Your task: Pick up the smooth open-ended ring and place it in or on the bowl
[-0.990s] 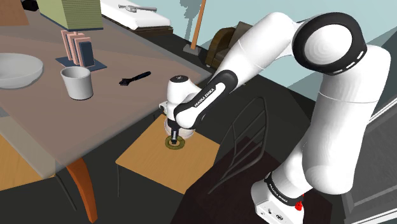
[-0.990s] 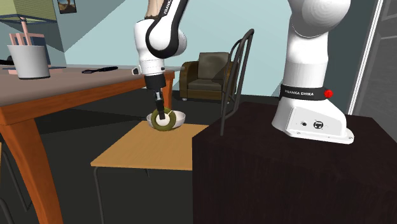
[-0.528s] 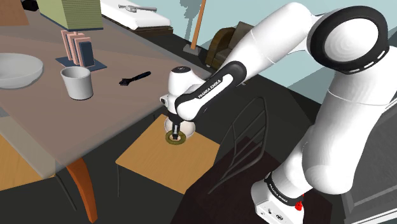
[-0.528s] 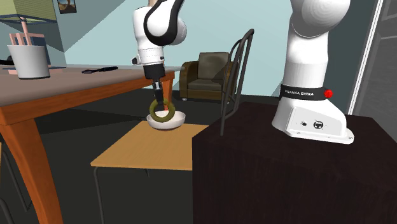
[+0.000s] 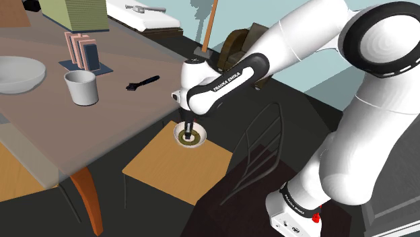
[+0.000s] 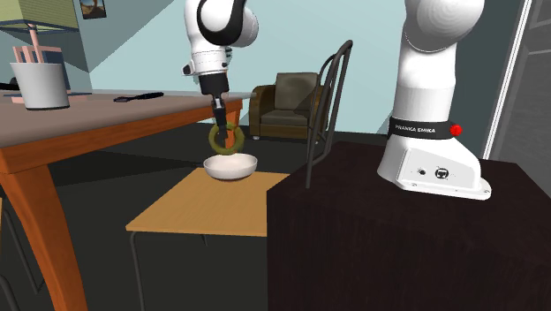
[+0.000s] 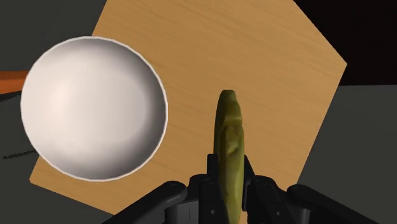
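Olive-green and smooth, the ring (image 6: 225, 139) hangs upright in the air, clasped at its upper edge by the black pincer (image 6: 220, 126), whose fingers are clenched on it from either side. In the second exterior view it sits just above the white bowl (image 6: 230, 168), apart from the rim and not touching it. In the shoulder view the ring (image 5: 190, 137) is seen against the inside of the bowl (image 5: 179, 132), with the pincer (image 5: 188, 128) pointing straight down at it from the white arm (image 5: 269, 54). The wrist view gives the ring (image 7: 229, 137) edge-on, a narrow olive band pinched in the pincer (image 7: 230, 183) between two fingers (image 7: 212, 181), and there it is seen against bare wood, with the bowl (image 7: 95, 108) off to one side and nothing in it. The bowl stands near the far edge of a chair seat (image 7: 254, 57) of light wood with thin dark legs. Next to this stands a big table (image 5: 40, 128) with a reddish-brown top and orange legs; on it are a pale cup (image 5: 81, 87), a black wrench (image 5: 142, 83), a shallow grey dish (image 5: 17, 73) and some pinkish books (image 5: 81, 50) standing upright. The chair's black wire back (image 6: 327, 106) stands against the dark stand (image 6: 397, 247), and a dark armchair (image 6: 287, 106) sits by the blue-grey wall behind.
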Available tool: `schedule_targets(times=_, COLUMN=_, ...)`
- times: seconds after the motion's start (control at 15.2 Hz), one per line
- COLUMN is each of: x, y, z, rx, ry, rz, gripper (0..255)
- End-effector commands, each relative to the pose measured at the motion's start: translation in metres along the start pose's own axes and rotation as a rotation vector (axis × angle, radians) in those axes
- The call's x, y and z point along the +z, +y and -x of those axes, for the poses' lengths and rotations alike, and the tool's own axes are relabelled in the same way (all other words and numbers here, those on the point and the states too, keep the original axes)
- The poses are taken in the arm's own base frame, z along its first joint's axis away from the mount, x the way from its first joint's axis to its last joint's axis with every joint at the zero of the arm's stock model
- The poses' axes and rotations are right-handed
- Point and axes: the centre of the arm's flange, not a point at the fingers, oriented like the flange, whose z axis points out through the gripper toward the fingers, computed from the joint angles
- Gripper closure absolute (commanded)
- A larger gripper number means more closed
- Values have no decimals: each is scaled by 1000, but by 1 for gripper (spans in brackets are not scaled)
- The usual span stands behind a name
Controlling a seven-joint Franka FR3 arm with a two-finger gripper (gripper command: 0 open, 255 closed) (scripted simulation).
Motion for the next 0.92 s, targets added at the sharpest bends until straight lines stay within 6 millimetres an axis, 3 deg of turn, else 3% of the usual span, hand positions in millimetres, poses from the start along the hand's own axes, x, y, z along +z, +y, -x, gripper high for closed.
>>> schedule_targets(times=0.0, x=-4, y=22, z=3, rx=0, ry=0, rz=0, gripper=255)
schedule_targets(times=0.66, x=-24, y=151, z=22, rx=0, ry=0, rz=0, gripper=255)
schedule_targets(times=0.86, x=-14, y=156, z=21, rx=0, ry=0, rz=0, gripper=255)
